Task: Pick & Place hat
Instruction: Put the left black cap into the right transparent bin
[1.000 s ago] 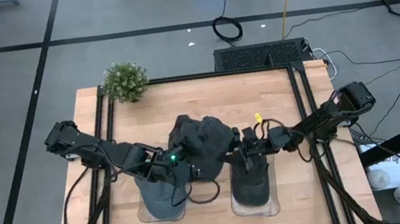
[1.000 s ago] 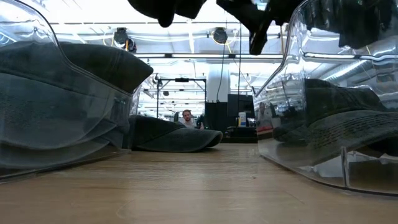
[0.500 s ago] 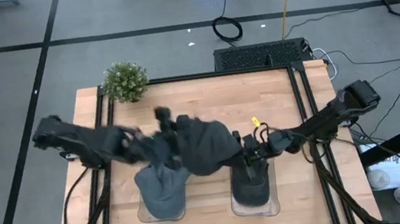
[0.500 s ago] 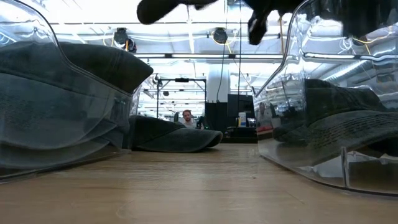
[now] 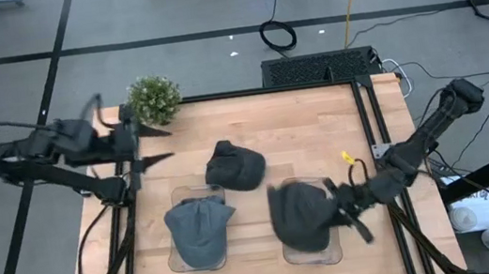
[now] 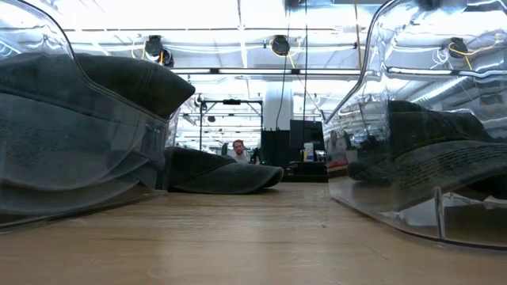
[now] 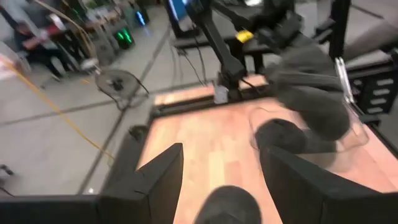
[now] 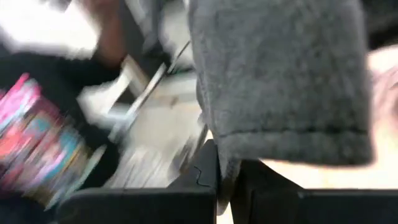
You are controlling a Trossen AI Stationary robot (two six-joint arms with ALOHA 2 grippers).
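Note:
A dark grey hat (image 5: 300, 215) is over the clear right stand (image 5: 331, 253), with my right gripper (image 5: 337, 210) shut on its right edge; in the right wrist view the hat (image 8: 280, 68) fills the space past the fingers. A second dark hat (image 5: 234, 165) lies brim-down on the table's middle and also shows in the low view (image 6: 218, 170). A lighter grey hat (image 5: 200, 230) sits on the clear left stand (image 5: 180, 259). My left gripper (image 5: 153, 144) is open at the table's far left, touching nothing; its fingers (image 7: 158, 180) frame the middle hat (image 7: 229, 205). My right gripper pinches the hat's hemmed edge (image 8: 229, 149) between its two fingers. The fingers come from the table's right side, pointing left. The hat spreads out beyond them above the right stand; whether it rests on the stand, I cannot tell.
A small potted plant (image 5: 153, 100) stands at the far left corner. The right stand holds another dark hat inside (image 6: 428, 150). Black frame rails (image 5: 371, 130) run along the table's sides. Bare wood (image 5: 310, 128) lies far of the stands.
My left gripper has opened, let go of the lifted hat and swung back toward the table's far left edge. My right gripper has shut on that hat and pulled it toward the right and near edge, from above the middle hat to over the right stand.

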